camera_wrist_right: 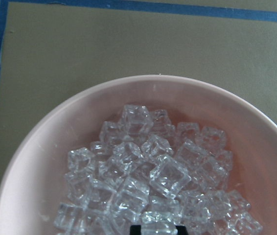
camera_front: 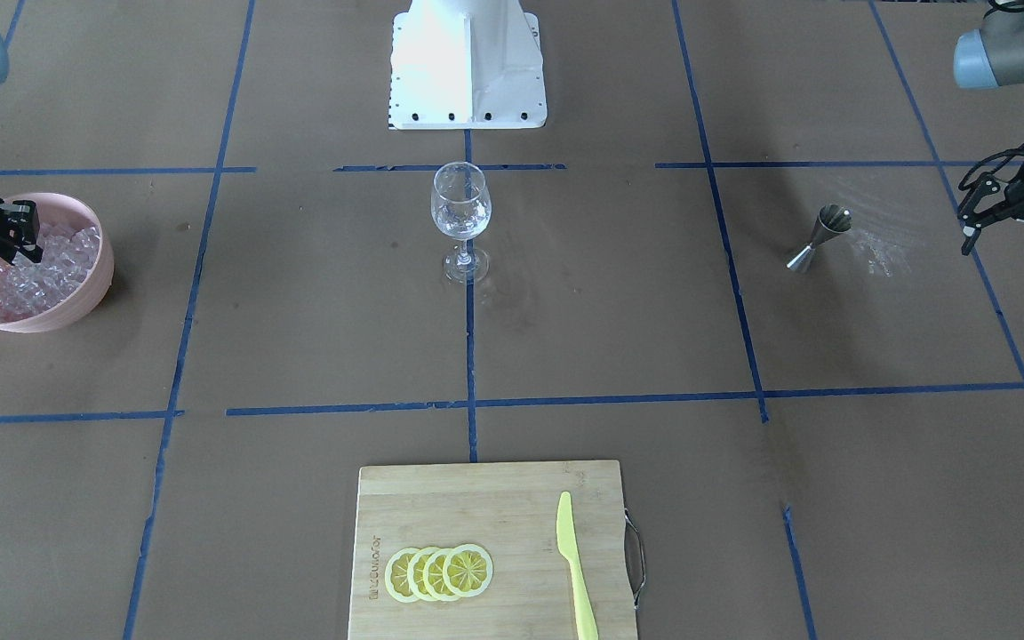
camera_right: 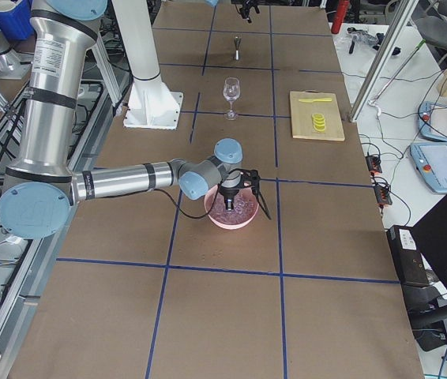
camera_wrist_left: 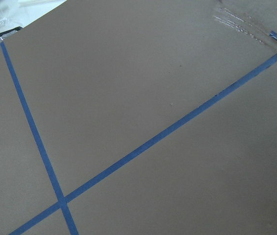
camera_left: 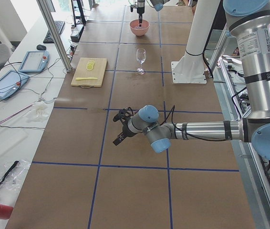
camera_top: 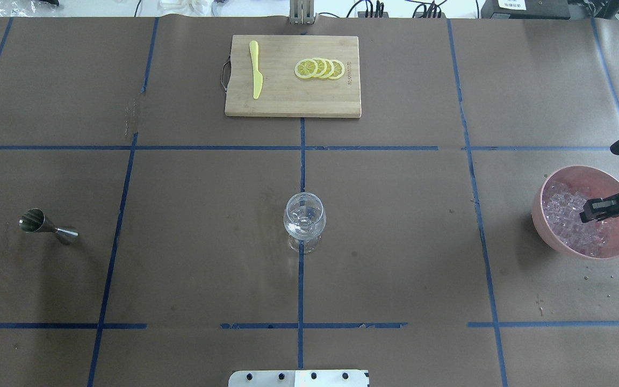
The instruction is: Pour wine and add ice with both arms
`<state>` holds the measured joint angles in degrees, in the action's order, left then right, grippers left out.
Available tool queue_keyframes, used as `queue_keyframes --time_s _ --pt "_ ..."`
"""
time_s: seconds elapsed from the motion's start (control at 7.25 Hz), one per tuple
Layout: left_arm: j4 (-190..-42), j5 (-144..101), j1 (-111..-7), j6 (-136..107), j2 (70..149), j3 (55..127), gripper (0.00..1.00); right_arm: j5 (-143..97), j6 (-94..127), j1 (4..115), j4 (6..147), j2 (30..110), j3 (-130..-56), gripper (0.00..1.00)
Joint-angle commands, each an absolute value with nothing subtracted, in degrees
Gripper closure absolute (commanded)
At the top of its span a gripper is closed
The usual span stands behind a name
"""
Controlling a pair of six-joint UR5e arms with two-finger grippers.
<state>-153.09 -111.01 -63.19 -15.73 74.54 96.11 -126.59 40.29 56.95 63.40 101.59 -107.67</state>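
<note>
Brown paper-covered table (camera_top: 395,242) divided by blue tape lines (camera_top: 301,279); some water drops (camera_top: 618,274) beside the round pink bowl (camera_top: 539,220). Heap of small clear ice cubes (camera_wrist_right: 148,181) lying inside this bowl. Black right gripper (camera_top: 591,210) low at the ice, most likely holding a cube. Black left gripper (camera_front: 1010,256) spread wide apart, empty.

1 glass (camera_front: 460,213), 1 jigger (camera_front: 819,238), 1 bowl (camera_front: 96,292), 1 knife (camera_front: 574,569), 4 lemon slices (camera_front: 439,573).

White "ROBOTIQ" lettering on left gripper (camera_front: 1012,252), 3 o'clock. Burnt brand mark on cutting board (camera_front: 476,498), 6 o'clock: unreadable.
</note>
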Motion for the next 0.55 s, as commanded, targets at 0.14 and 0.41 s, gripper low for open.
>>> queue_keyframes --time_s 0.14,0.41 --pt "-154.9 -111.0 -63.3 -15.8 74.5 96.0 0.00 -134.1 53.2 63.1 63.5 94.9 -111.7 1.00" --pt "-158.8 -110.8 -63.2 -20.6 74.4 95.4 0.00 -133.9 77.6 61.4 63.5 81.8 -112.0 1.00"
